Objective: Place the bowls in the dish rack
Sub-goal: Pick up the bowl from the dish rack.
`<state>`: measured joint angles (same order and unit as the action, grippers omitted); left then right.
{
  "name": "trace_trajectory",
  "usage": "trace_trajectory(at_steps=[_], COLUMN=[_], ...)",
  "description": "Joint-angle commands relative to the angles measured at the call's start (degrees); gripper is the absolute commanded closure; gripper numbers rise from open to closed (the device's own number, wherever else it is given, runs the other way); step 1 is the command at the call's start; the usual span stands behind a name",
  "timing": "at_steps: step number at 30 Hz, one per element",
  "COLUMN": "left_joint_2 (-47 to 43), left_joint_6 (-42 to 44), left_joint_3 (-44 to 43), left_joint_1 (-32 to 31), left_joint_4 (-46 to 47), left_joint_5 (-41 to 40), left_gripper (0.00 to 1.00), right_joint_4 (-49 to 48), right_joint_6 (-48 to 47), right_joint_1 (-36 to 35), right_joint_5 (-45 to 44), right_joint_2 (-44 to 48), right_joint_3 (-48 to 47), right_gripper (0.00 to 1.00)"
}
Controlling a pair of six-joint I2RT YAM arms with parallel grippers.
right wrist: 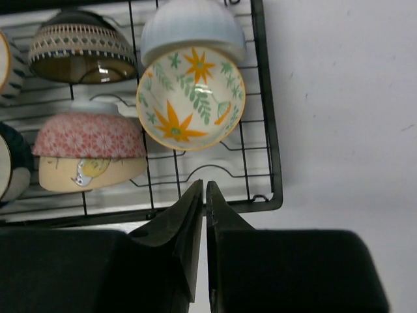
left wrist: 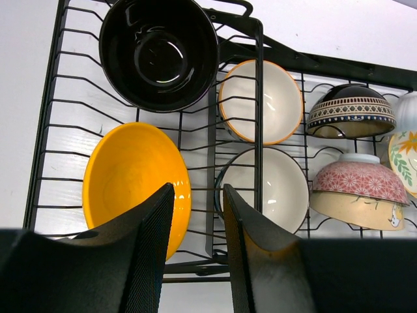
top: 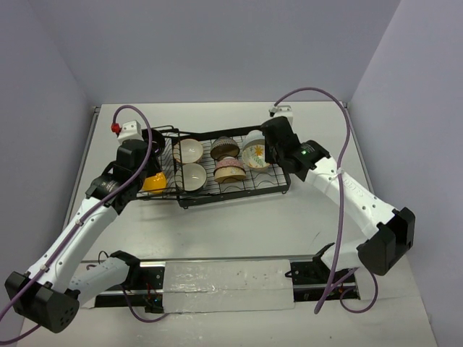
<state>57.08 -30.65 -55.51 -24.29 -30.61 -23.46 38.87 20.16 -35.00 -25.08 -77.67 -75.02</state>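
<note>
Every bowl I can find sits in the dish rack, which lies with its long axis left to right across the white table; none shows on the bare tabletop. Right arm is the one in play; the left is almost still, stretched forward and canted down over the rack's near-left corner, where the yellow bowl leans on the wires, hollow side up toward the wrist. Left gripper has its jaws partly spread. The bowl lies just beyond and left of them, and the right edge of its rim shows through the gap close to the left finger, with rack wire showing between rim and right finger. So it hovers above the rim and does not clamp it. Black bowl stands just far of the yellow one. Right gripper is moving over the rack's right end, jaws pressed almost together on nothing, the floral bowl just beyond it. My read: any further nudge of the yellow bowl falls to the left arm, the nearer one by far.
</note>
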Motion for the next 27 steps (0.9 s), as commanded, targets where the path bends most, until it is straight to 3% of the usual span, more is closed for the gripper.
trace_trajectory(at_steps=[1, 6, 7, 11, 27], left_joint_2=[-1.9, -1.7, -1.8, -2.0, -0.1], left_joint_6=[0.9, 1.2, 1.1, 1.1, 1.3], left_joint_3=[0.5, 0.7, 0.6, 0.7, 0.6], left_joint_1=[0.3, 0.2, 0.2, 0.2, 0.2], left_joint_4=[2.6, 2.6, 2.5, 2.6, 2.5], left_joint_5=[1.9, 2.5, 2.3, 2.9, 3.0], left_gripper=[0.59, 0.58, 0.58, 0.58, 0.58], right_joint_4=[0.0, 1.0, 0.5, -0.1, -0.8], right_joint_6=[2.3, 3.3, 3.5, 3.8, 0.3], right_joint_1=[-0.2, -0.2, -0.2, -0.1, 9.6], right_joint_5=[5.0, 9.3, 9.2, 7.6, 8.1], right_joint_2=[0.9, -3.5, -4.2, -7.1, -18.3], right_joint_3=[3.3, 3.7, 4.1, 4.5, -4.0], right_gripper=[0.87, 0.79, 0.73, 0.66, 0.64])
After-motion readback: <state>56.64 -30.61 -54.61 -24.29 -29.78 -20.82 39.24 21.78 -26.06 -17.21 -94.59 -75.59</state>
